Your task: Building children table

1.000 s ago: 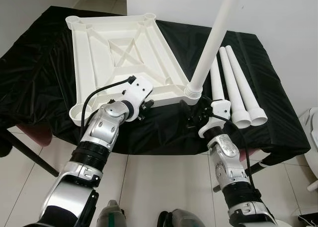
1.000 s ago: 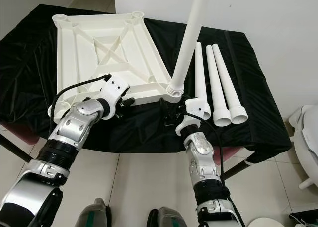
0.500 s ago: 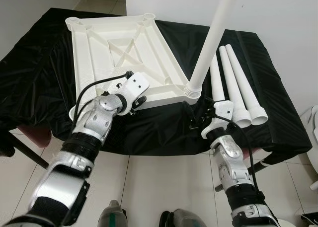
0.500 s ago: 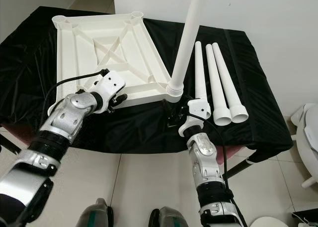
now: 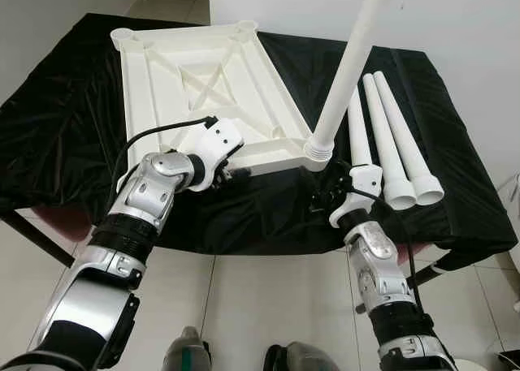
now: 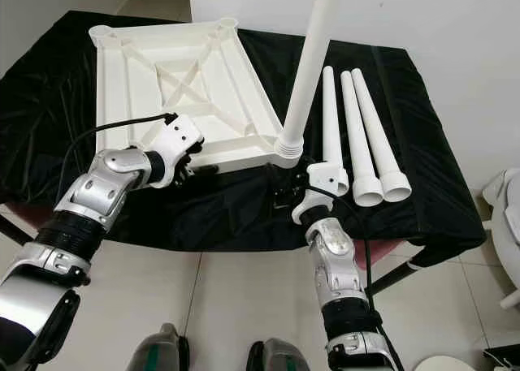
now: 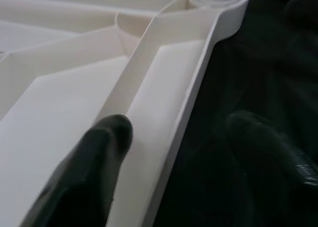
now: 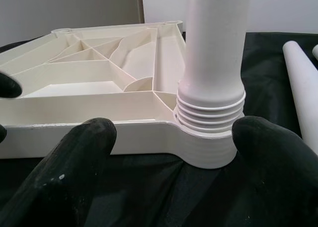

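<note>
With the left gripper (image 5: 230,173) straddling the near rim of the upturned tabletop (image 5: 195,79) and the right gripper (image 8: 169,152) spread before its leg (image 5: 345,66), that half-threaded leg could tip.

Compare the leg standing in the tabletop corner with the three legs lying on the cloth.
The mounted leg stands upright, seated in the tabletop's near corner socket; the loose legs lie flat, side by side on the black cloth, beside the tabletop. All four are white tapered tubes.
</note>
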`<state>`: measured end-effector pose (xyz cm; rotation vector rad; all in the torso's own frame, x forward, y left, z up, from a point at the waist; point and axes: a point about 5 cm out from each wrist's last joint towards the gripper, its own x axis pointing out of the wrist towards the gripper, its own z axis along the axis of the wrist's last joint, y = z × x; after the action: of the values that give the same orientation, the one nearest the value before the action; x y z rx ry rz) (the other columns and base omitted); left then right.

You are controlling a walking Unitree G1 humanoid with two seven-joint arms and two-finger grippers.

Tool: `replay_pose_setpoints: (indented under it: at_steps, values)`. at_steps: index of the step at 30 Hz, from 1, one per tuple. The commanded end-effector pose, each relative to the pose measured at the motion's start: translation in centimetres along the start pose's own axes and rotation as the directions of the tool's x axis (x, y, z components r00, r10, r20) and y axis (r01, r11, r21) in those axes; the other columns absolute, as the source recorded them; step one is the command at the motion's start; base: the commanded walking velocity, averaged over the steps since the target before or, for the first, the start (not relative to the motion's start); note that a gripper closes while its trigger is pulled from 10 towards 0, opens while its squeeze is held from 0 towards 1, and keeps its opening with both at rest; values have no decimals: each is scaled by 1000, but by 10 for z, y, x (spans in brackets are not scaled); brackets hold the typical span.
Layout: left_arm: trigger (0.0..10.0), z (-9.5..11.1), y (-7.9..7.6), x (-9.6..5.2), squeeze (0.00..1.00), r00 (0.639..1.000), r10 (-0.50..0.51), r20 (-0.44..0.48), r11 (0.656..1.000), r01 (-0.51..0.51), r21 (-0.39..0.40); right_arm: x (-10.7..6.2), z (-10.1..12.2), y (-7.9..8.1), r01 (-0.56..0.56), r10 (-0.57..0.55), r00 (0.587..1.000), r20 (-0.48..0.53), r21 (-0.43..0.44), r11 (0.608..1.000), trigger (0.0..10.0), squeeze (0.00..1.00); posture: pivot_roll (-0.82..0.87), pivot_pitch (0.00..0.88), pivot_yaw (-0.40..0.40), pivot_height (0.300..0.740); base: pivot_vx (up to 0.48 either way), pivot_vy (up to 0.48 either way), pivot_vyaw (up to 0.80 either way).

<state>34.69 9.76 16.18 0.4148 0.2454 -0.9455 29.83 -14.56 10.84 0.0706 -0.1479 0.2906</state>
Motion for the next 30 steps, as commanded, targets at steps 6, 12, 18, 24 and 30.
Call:
replay_pose_setpoints:
  at_steps: [6, 12, 18, 24, 30]
  values:
    - [10000, -2, -4, -2, 0, 1000, -24, 12, 1000, 24, -19, -3, -3, 5, -37, 36, 999, -20, -29, 999, 10000, 0, 3, 9, -32, 740, 0, 0, 0]
    - [10000, -15, -2, 2, 0, 998, 21, -57, 999, -23, -44, -1, -1, 5, -45, 44, 999, -19, -36, 998, 10000, 0, 4, 10, -36, 740, 0, 0, 0]
    - [10000, -24, 3, 5, 0, 990, 86, -116, 991, -96, -89, -1, -1, 6, -47, 47, 999, -20, -40, 998, 10000, 0, 2, 10, -36, 740, 0, 0, 0]
    - [10000, -31, 11, 6, 0, 974, 159, -161, 975, -181, -132, -1, -1, 6, -43, 43, 999, -19, -41, 998, 10000, 0, -3, 8, -32, 740, 0, 0, 0]
    - [10000, -29, 19, 5, 0, 966, 207, -156, 957, -233, -171, -1, -1, 7, -41, 40, 999, -18, -42, 998, 10000, 0, -3, 8, -32, 740, 0, 0, 0]
